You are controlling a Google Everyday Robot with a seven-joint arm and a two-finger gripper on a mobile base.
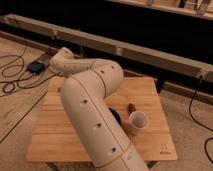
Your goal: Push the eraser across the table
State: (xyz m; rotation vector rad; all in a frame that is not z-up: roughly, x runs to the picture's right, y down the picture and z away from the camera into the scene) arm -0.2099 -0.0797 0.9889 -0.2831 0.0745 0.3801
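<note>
Gripper point(56, 64) is hanging at the arm's tip over the far left corner of the table point(150, 95); whether it is apart or together cannot be told.

White arm point(92, 115) is sweeping up from the near edge and bending left, covering mid-table. Eraser is not showing, likely hidden behind it. Black bowl point(115, 116) is peeking out right of the arm, with a paper cup point(138, 120) just beside it and a reddish-brown lump point(131, 106) near the cup's far side. The dark mark point(164, 146) at the near right corner is proving unreadable.

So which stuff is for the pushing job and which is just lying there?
For the job: table; end effector, hidden behind the arm near the table's far-left corner; eraser, not visible.
Just lying about: paper cup, black bowl, reddish-brown lump.
</note>
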